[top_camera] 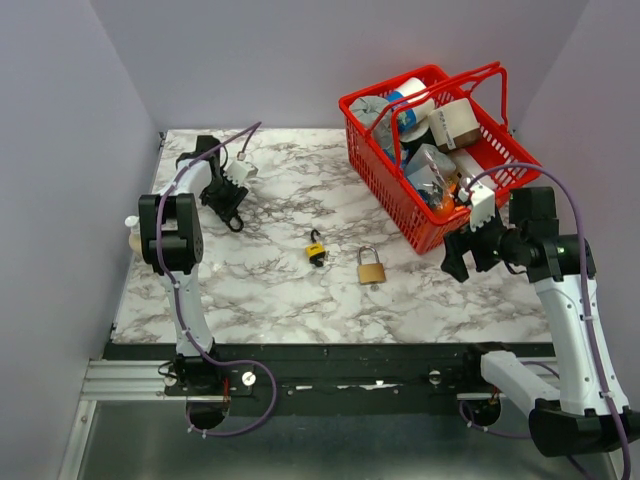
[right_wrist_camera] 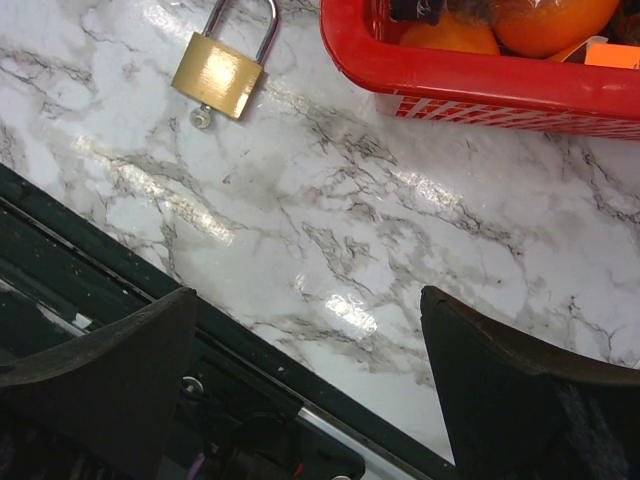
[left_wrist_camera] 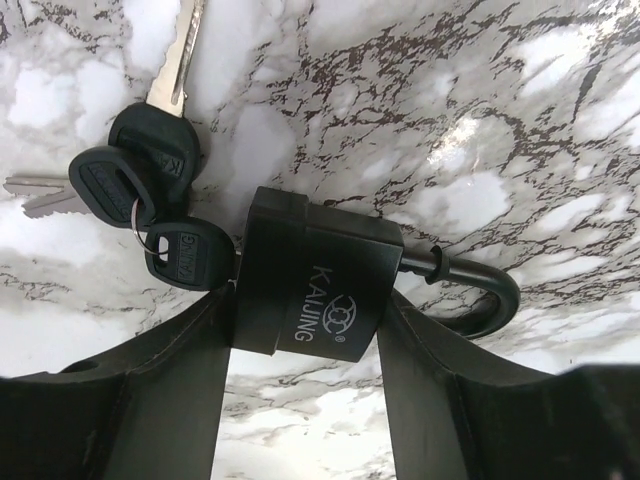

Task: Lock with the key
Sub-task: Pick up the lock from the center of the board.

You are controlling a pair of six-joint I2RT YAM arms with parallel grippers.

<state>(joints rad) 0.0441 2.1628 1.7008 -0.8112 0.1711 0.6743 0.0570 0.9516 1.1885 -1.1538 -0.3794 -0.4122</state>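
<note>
a white marble table [top_camera: 300, 300], plain gray walls [top_camera: 60, 150] around. nearest, the right claw [right_wrist_camera: 308, 300] is spread wide over bare marble. three locks: one brass lock [top_camera: 371, 268], one small black-and-yellow lock [top_camera: 317, 250], and far left the black lock [left_wrist_camera: 315, 285], pinched by the left claw [left_wrist_camera: 308, 330]. its loop points right in the left wrist view, three keys [left_wrist_camera: 140, 190] at its left. one red basket [top_camera: 385, 185] far right.

**Brass Padlock Seen Near Red Basket**

A brass padlock [right_wrist_camera: 222, 72] is seen lying flat on the marble table [right_wrist_camera: 400, 230], apart from the red basket [right_wrist_camera: 480, 80], in which oranges [right_wrist_camera: 545, 18] are held. The right gripper [right_wrist_camera: 310, 380] is held over bare marble, its fingers [right_wrist_camera: 110, 370] spread wide apart.
</note>
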